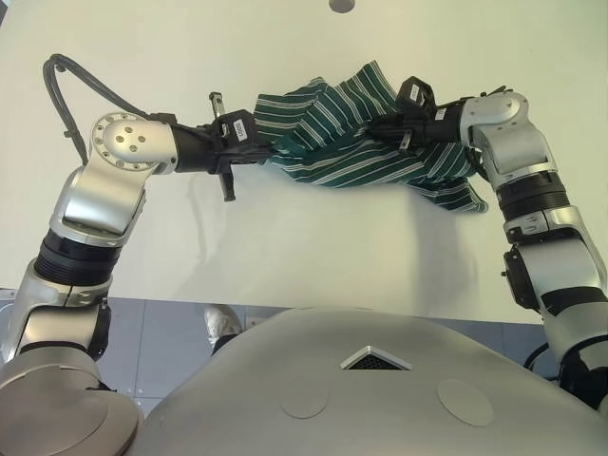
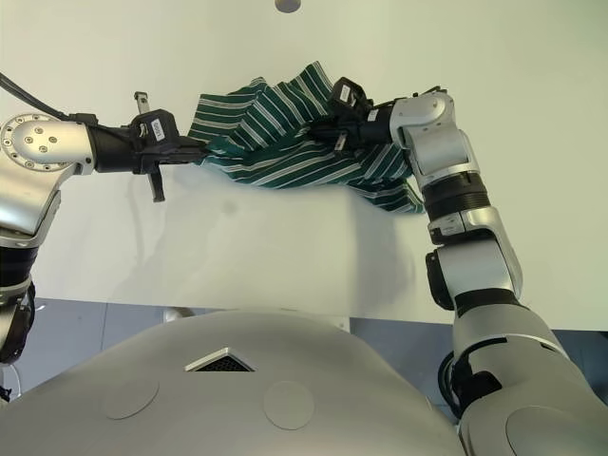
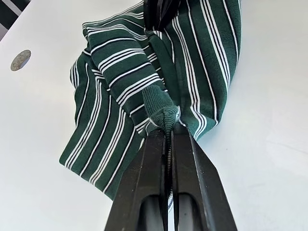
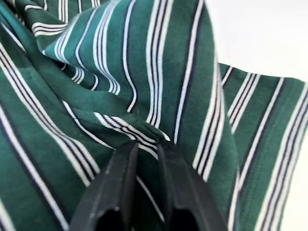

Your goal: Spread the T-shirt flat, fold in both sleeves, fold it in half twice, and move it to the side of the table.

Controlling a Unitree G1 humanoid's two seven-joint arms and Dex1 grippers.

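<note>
T-shirt (image 1: 332, 142), green with white stripes: I log it bunched, not flat, held by the left arm only over the far part of the white table (image 1: 285, 247). Left gripper (image 3: 167, 134): clamped on a ribbed edge of the T-shirt. Right gripper (image 4: 147, 144): partly open at a striped fold, over the table.

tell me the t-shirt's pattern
The T-shirt is dark green with thin white and dark stripes; clearest in the right wrist view.
</note>
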